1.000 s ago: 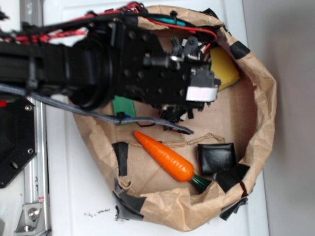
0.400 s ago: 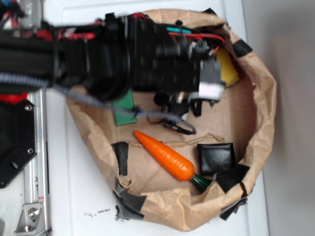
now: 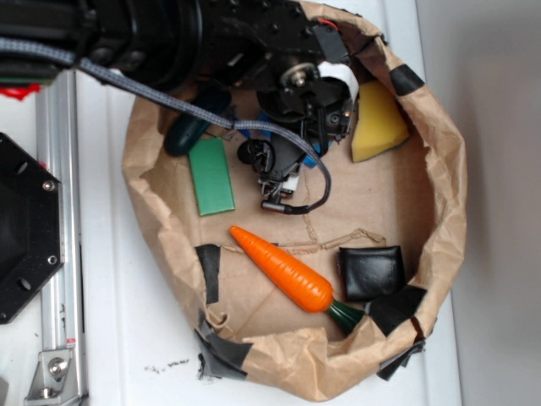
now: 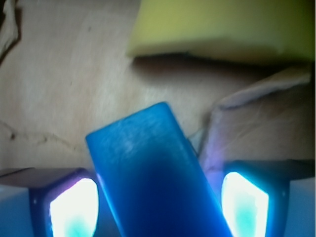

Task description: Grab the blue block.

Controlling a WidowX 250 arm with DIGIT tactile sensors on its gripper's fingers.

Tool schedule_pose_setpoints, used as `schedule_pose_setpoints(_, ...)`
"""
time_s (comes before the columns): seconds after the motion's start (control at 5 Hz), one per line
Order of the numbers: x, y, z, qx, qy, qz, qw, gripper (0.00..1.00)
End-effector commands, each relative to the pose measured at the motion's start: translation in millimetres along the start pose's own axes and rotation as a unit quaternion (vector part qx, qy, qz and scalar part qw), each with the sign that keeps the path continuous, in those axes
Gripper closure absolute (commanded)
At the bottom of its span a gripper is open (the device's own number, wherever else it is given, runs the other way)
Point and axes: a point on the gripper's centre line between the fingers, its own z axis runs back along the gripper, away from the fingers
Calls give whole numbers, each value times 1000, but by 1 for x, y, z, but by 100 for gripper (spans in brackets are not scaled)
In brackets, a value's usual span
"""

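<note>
1. Exterior view: the gripper [image 3: 314, 139] is lowered into the brown paper bag [image 3: 448, 194], near the bag's upper wall. The arm body and its grey cable [image 3: 254, 127] hide most of what lies beneath.
2. Exterior view: only small slivers of the blue block [image 3: 314, 158] show beside the gripper, between the green block [image 3: 211, 176] and the yellow sponge [image 3: 376, 123]. The dark teal capsule [image 3: 188, 134] lies at the green block's upper end, the carrot [image 3: 283, 269] and the black pad [image 3: 371, 271] lower in the bag, well apart from the gripper.
3. Exterior view: the finger spacing cannot be read here.
4. Wrist view: the fingers [image 4: 74, 207] stand apart, one on each side of the blue block [image 4: 155, 182], with a gap visible on both sides. Judgement: the jaws straddle the block in order to close on its narrow sides; no grasp is made yet.
5. Wrist view: the block is flat, bright blue and matte, with rounded corners. It lies on the bag floor, skewed to the finger line, its far end pointing toward the yellow sponge [image 4: 217, 24] without touching it.
6. Judgement: because of the skew, closing may rotate the block before it seats.
</note>
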Motion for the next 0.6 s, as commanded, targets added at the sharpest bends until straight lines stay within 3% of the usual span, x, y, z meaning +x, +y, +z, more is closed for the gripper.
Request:
schedule_pose_setpoints(0.0, 7, 12, 10, 16, -1, -5, 1000, 0)
schedule_pose_setpoints(0.4, 10, 11, 5, 17, 10, -9, 1000, 0)
